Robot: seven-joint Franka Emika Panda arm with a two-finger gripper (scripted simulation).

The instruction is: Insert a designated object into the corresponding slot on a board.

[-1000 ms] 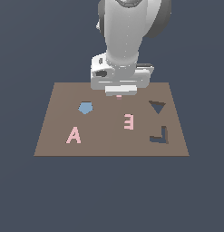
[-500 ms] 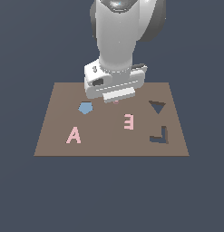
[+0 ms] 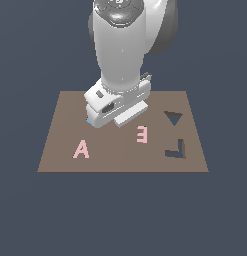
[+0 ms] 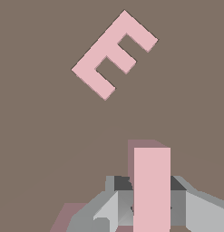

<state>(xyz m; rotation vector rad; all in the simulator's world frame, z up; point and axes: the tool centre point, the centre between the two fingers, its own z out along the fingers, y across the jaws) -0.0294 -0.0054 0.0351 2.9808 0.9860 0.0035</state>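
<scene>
End effector [image 4: 152, 210]: closed on the L block [image 4: 152, 186]; the wrist view shows grey fingers [image 4: 202, 213] on either side of an upright pale-pink bar. In the exterior view the arm hides both block and fingertips.
L block: held above the board [image 3: 60, 145], clear of its surface, at about 10 o'clock from the board centre in the exterior view. Only one limb of the L is visible; the foot cannot be made out.
Slot [image 3: 176, 149]: dark L-shaped recess at about 4 o'clock on the board, just below the triangular recess [image 3: 173, 118]. It is well apart from the end effector.
Step in hand: carry the block across to the slot.
Procedure: keep the block raised while passing over the E [image 3: 141, 134], which lies between the end effector and the slot. Rotate the wrist until the block's right angle matches the recess outline. Centre it over the recess, then lower straight down. Release only once the block sits flush.
Risk: an L fits in one orientation only; a small yaw error would likely leave it resting on the rim.
Markings: pink letters A [image 3: 81, 149] and E on the board. No brand or printed label is legible.
</scene>
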